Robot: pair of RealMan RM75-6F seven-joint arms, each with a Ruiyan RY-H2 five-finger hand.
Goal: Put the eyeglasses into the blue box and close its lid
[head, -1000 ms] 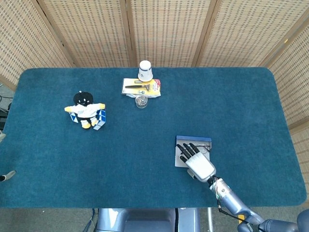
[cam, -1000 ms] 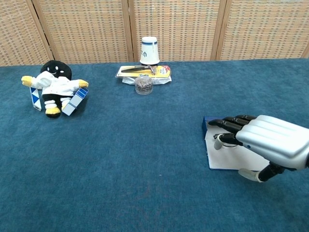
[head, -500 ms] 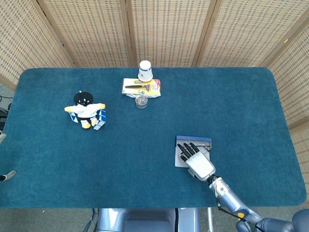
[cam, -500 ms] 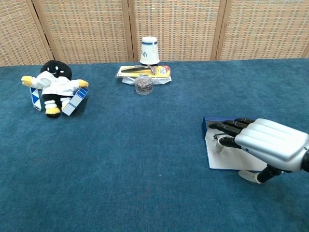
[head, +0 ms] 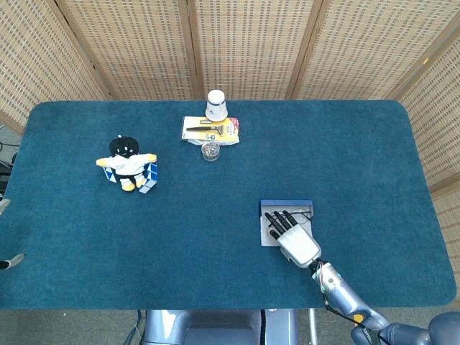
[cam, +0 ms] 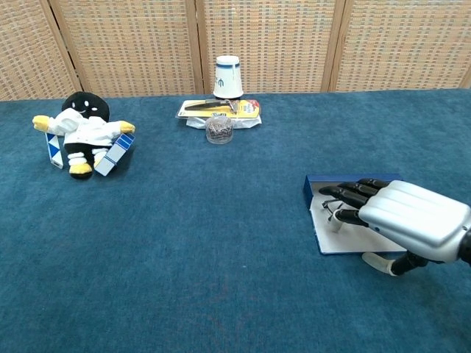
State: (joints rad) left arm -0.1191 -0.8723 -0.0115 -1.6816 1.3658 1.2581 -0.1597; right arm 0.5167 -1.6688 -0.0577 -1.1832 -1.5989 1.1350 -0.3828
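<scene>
- Right hand (head: 293,235) (cam: 401,213) over the blue box (head: 267,233) (cam: 321,239) near the front right of the table (head: 345,158) (cam: 221,243), palm down, dark fingers (cam: 352,193) stretched toward the far side and lying side by side above the white interior.
- Cannot tell whether anything is gripped under the palm — fingers look extended rather than curled.
- Eyeglasses (head: 307,215) (cam: 329,205) only partly visible: thin dark wire inside the box by the fingertips, mostly hidden by the hand.
- Blue lid (head: 286,204) (cam: 346,179) standing up along the far edge of the box, not closed.
- Left hand seen only by its fingertips, at the left edge of the head view.
- Plush toy (head: 126,160) (cam: 83,131) in black, white and yellow at the left of the table, touching a blue-and-white twisty puzzle (head: 148,177) (cam: 112,154).
- White paper cup (head: 216,105) (cam: 228,76) upside down at the far middle, just behind a yellow packet (head: 210,130) (cam: 219,109) with dark tools on it.
- Small clear jar (head: 210,151) (cam: 218,129) just in front of that packet.
- Wicker screen (head: 237,43) (cam: 272,40) behind the table.
</scene>
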